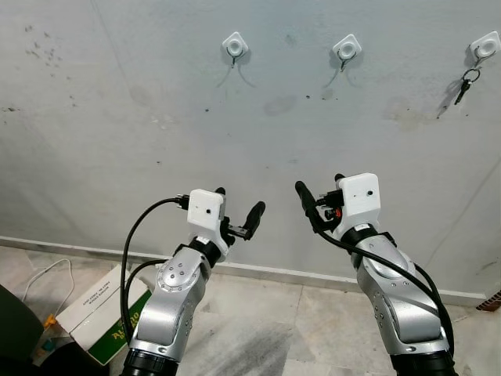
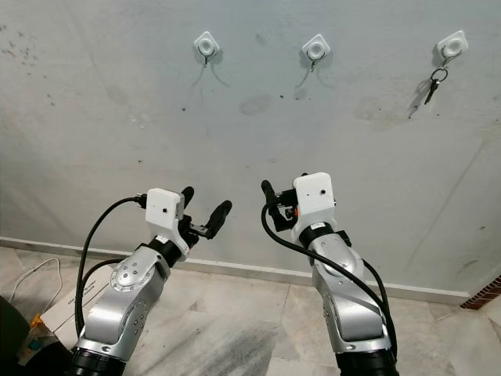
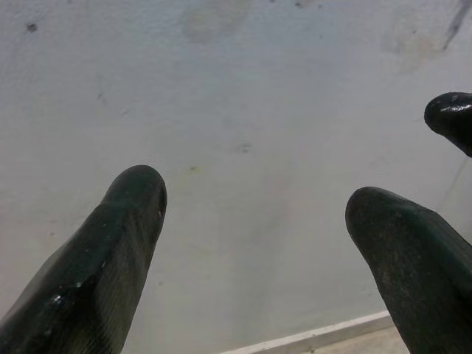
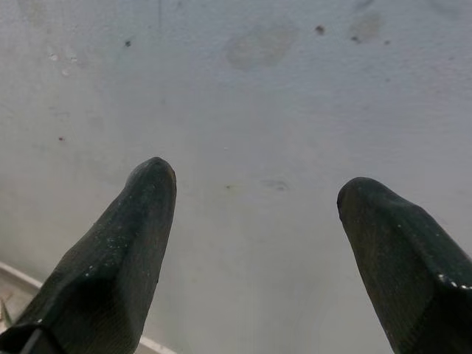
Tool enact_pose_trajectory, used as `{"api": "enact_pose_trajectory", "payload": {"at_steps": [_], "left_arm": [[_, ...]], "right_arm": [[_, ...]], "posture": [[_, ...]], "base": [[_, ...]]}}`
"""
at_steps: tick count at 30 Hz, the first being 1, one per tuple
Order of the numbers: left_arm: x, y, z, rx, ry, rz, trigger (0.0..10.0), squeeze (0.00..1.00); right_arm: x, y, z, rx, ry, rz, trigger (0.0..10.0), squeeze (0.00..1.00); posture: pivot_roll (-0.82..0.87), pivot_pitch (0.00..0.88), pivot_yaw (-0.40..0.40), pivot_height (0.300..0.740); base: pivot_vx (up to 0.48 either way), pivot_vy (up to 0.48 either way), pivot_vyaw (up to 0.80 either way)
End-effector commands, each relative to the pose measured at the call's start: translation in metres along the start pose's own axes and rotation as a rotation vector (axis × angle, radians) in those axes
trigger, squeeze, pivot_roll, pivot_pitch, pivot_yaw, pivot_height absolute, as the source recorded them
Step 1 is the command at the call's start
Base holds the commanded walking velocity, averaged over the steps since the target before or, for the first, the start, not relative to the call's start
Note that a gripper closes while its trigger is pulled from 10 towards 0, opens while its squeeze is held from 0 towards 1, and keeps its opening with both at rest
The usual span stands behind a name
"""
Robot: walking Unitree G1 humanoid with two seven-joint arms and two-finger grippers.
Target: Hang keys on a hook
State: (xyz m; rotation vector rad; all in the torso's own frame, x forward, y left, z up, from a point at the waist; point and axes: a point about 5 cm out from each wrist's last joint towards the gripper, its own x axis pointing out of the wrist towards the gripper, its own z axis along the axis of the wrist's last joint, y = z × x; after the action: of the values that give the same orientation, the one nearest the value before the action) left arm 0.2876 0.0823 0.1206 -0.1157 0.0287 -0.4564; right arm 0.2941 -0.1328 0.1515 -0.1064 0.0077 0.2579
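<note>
Your keys (image 1: 467, 83) are hanging from the rightmost hook (image 1: 485, 46), well above and to the right of your right tool (image 1: 321, 196). You're holding both tools up facing the wall (image 1: 117, 117), left tool (image 1: 237, 211) included, fingers spread apart and gripping nothing.

3 wall hooks (image 1: 235, 47) (image 1: 346, 47) (image 1: 485, 45). 1 key set (image 1: 466, 84). 2 grippers (image 1: 237, 210) (image 1: 319, 193). 1 cardboard box (image 1: 98, 312). 1 white cable (image 1: 43, 276).
</note>
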Motion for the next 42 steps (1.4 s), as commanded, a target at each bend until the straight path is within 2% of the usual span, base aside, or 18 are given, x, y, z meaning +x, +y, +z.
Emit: {"api": "enact_pose_trajectory", "payload": {"at_steps": [1,12,21,30,42], "left_arm": [[0.0,0.002,0.0,0.01,0.005,0.003,10.0,0.0],[0.001,0.002,0.001,0.022,0.002,0.001,10.0,0.0],[0.002,0.0,0.002,0.023,-0.001,-0.008,10.0,0.0],[0.002,0.001,0.002,0.026,0.0,-0.011,10.0,0.0],[0.002,-0.002,0.0,0.017,0.003,-0.016,10.0,0.0]], "right_arm": [[0.001,0.002,0.001,-0.001,-0.008,0.005,10.0,0.0],[-0.003,-0.004,-0.003,-0.021,0.005,0.005,10.0,0.0],[-0.001,-0.003,-0.001,-0.019,-0.003,-0.006,10.0,0.0],[-0.003,-0.011,0.0,-0.024,-0.014,-0.036,10.0,0.0],[-0.005,-0.012,-0.001,-0.032,-0.005,-0.04,10.0,0.0]], "posture": [[-0.07,0.0,0.097,0.74],[-0.07,0.0,0.1,0.74],[-0.07,0.0,0.102,0.74],[-0.08,0.0,0.104,0.74],[-0.08,0.0,0.097,0.74]], "base": [[0.0,0.0,0.0],[0.0,0.0,0.0],[-0.247,0.0,0.0],[-0.262,0.0,0.0],[-0.287,0.0,0.0]]}}
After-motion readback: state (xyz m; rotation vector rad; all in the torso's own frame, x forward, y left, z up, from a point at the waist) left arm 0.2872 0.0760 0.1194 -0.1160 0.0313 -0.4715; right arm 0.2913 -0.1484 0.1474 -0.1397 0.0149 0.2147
